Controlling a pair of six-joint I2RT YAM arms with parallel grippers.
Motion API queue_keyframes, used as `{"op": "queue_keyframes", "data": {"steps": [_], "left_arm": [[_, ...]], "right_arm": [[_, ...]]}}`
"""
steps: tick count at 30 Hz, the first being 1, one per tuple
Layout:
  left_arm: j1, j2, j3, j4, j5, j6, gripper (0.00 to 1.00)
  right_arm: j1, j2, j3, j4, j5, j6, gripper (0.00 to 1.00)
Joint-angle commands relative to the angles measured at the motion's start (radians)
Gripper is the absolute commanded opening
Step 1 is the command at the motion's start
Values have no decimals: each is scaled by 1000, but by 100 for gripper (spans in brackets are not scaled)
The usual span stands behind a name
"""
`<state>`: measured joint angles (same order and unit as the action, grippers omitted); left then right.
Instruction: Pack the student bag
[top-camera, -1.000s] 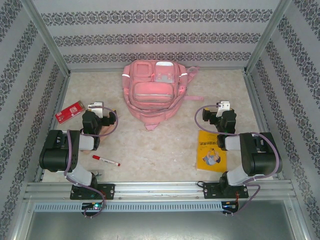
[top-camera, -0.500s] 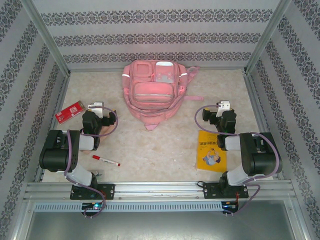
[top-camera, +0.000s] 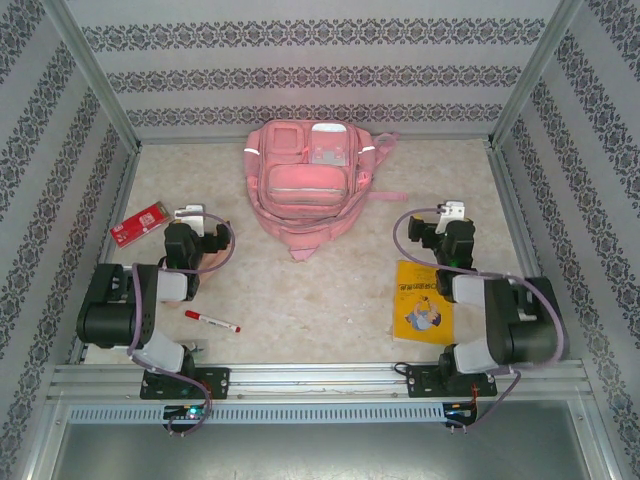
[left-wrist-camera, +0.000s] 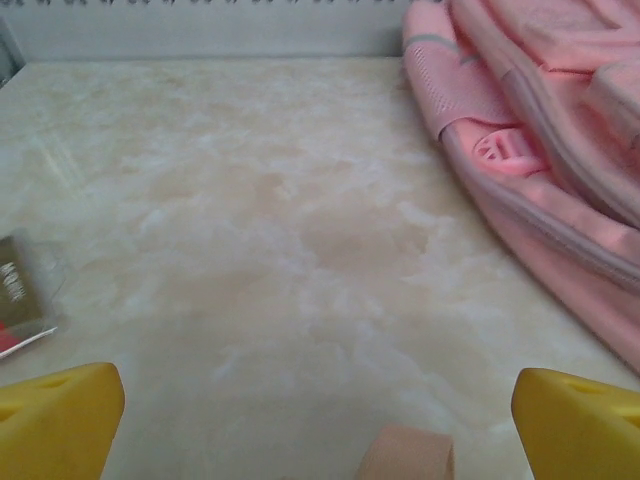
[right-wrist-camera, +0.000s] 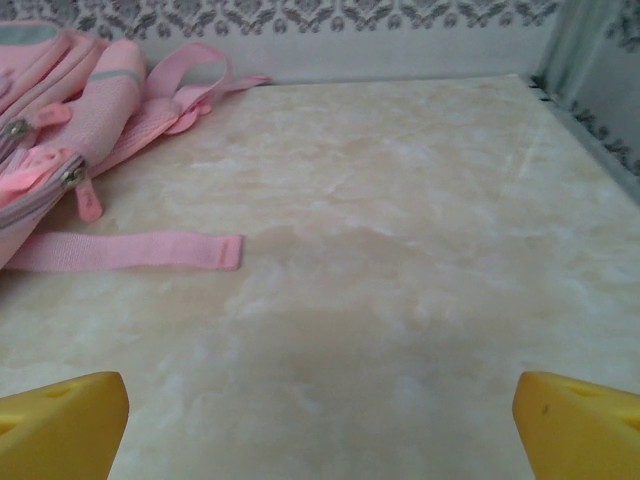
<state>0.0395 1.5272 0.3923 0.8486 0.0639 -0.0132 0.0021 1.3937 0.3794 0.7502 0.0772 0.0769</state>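
Note:
The student bag (top-camera: 308, 185), a pink backpack with zipped front pockets and a clear window pocket, lies flat at the back middle of the table. Its side fills the right of the left wrist view (left-wrist-camera: 545, 140) and the upper left of the right wrist view (right-wrist-camera: 70, 120), where a loose pink strap (right-wrist-camera: 130, 250) lies on the table. My left gripper (top-camera: 192, 228) (left-wrist-camera: 320, 425) hangs open left of the bag, with bare table between its yellow fingers (left-wrist-camera: 60, 415). To the bag's right, my right gripper (top-camera: 440, 228) (right-wrist-camera: 320, 425) is open too, over bare table.
A red flat pack (top-camera: 138, 223) (left-wrist-camera: 15, 300) lies at the far left. A red-capped marker (top-camera: 211, 321) rests near the left arm's base. A yellow book (top-camera: 424, 302) lies by the right arm. A peach-coloured object (left-wrist-camera: 405, 458) sits just below the left gripper.
The right arm's elbow has moved toward the front and its wrist has shifted slightly right. The left arm has barely moved. Both grippers stay open.

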Motion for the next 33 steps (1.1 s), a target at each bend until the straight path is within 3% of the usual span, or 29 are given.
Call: {"op": "queue_keyframes", "data": {"steps": [1, 4, 7, 10, 15, 19, 22, 26, 27, 28, 32, 33], "left_arm": [[-9, -135, 65, -213, -62, -53, 100], [-9, -250, 121, -419, -62, -140, 100], [-6, -369, 197, -691, -79, -414, 99], [4, -394, 240, -738, 157, -486, 100], [-60, -225, 348, -786, 464, -688, 100], [-215, -115, 478, -953, 388, -665, 100], [-302, -39, 534, -990, 305, -687, 100], [-345, 84, 589, -988, 261, -799, 100], [-351, 121, 614, -1000, 264, -815, 100], [-360, 156, 640, -1017, 264, -823, 100], [-383, 256, 742, -1110, 228, -839, 100], [-384, 274, 759, -1126, 225, -841, 100]], "right_arm": [[-20, -168, 95, -309, 138, 166, 98], [-55, -274, 155, -547, 100, 310, 98], [-52, -310, 187, -658, -72, 411, 98], [3, -275, 213, -710, -245, 448, 93], [151, -162, 314, -816, -365, 426, 85], [207, -40, 425, -866, -473, 440, 74], [252, 51, 488, -835, -496, 484, 74], [265, 216, 622, -828, -495, 571, 78], [265, 265, 657, -828, -465, 608, 88], [264, 310, 692, -827, -440, 642, 91], [265, 467, 814, -807, -405, 743, 89], [265, 504, 843, -799, -403, 763, 81]]}}
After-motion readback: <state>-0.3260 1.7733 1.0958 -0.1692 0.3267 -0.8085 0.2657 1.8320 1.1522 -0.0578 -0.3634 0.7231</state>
